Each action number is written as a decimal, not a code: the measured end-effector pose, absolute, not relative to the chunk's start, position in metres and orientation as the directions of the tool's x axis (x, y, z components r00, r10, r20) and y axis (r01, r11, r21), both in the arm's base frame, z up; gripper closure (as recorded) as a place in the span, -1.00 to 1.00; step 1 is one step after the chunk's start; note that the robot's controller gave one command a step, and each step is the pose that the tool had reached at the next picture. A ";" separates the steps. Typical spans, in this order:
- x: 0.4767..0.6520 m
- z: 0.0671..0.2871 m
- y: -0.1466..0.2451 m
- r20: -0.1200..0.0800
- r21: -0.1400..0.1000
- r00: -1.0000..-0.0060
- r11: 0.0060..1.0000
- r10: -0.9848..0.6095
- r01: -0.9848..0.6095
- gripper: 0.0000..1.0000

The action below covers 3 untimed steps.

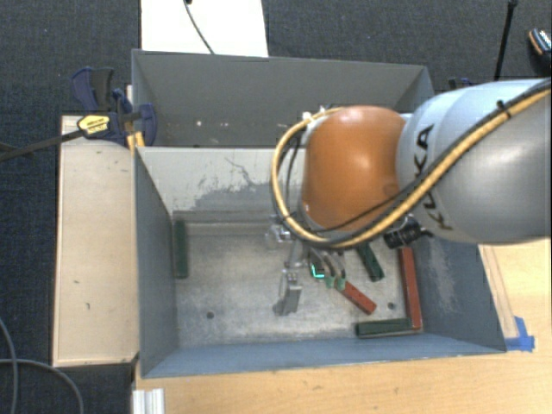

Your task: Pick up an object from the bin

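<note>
At the far left of the grey bin (155,231) we see a dark green bar (180,249) lying alone along the foot of the left wall, running front to back. It is well apart from everything else. The floor beside it is bare and scuffed.

Near the middle of the bin the end effector (288,298) hangs low over open floor, its grey metal tip close to or on the bottom. We cannot tell whether it is released or clenched. Just above and to the right of it a small teal light (316,272) glows on the wrist.

The loose things nearest the end effector lie to its right. An orange-red stick (359,299) lies on a slant, its upper end tucked under the wrist. Above it is a short dark green piece (372,266), also slanted and partly covered by the robot.

Farther right a long red bar (410,290) runs front to back near the right wall. At its front end a second dark green bar (384,327) lies crosswise along the front wall, and the two meet at a corner.

Over this right half sits the rounded orange cover (349,175) of the wrist, with a yellow-and-black cable (285,197) looped round its left side. The thick grey arm (483,179) reaches in from the right.
</note>
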<state>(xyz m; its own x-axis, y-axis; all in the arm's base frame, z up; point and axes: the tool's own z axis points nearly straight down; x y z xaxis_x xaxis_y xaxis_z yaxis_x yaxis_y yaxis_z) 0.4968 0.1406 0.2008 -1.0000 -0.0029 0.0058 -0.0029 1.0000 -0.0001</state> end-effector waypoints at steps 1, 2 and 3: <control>0.482 0.068 0.053 -0.004 0.000 -0.987 0.987 -0.162 -0.162 -1.00; 0.503 0.071 -0.019 -0.005 -0.004 -0.972 0.972 -0.235 -0.235 -1.00; 0.485 0.087 -0.077 -0.003 -0.003 -0.597 0.597 -0.802 -0.802 -1.00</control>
